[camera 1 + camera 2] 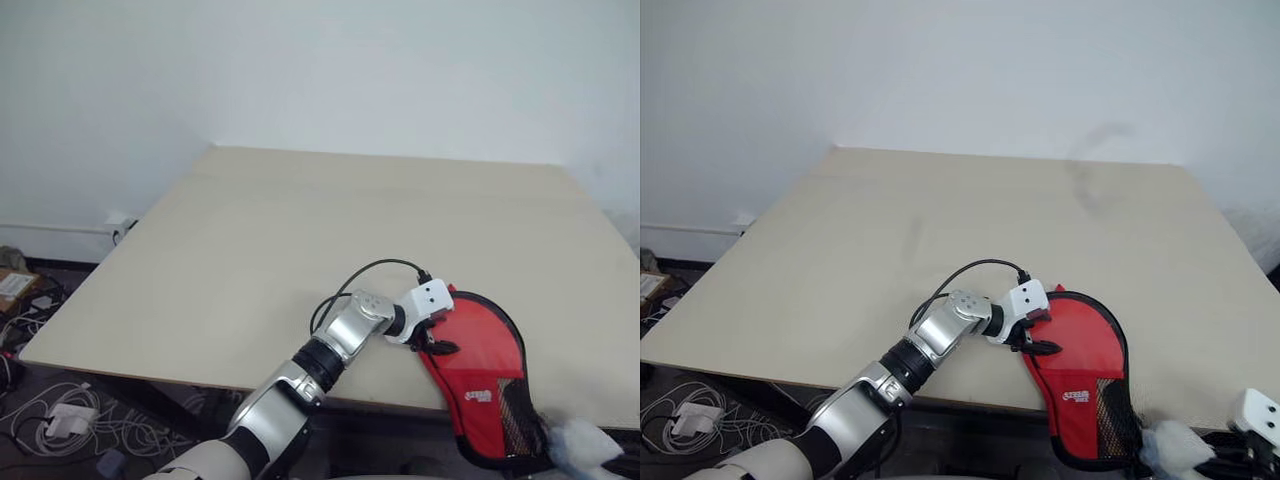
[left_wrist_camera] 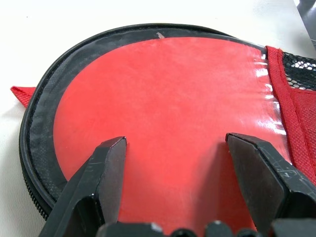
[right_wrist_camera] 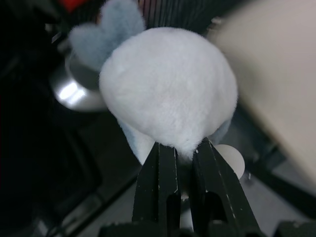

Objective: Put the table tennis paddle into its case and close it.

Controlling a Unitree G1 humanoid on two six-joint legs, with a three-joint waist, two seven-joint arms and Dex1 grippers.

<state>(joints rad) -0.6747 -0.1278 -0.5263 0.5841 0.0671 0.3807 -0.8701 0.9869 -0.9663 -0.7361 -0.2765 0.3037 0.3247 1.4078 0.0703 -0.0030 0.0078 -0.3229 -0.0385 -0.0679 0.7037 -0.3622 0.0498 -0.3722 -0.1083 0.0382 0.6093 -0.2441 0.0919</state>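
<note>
The case (image 1: 1080, 365) lies at the near right edge of the worktop (image 1: 940, 230), its narrow end hanging off past that edge. The paddle (image 2: 163, 123) looks already tucked in, red rubber showing inside the black zip rim. Left claw (image 2: 175, 163) sits spread wide right over the case's round end, gripping nothing. Right claw (image 3: 180, 158) is off past the case's narrow end, pinched together on a fluffy white pompom (image 3: 168, 89), probably the zip pull. Fabric's floppy and light, so I'd pin the stiff blade through it. Handle's hidden, and the zip's hard to see.
</note>
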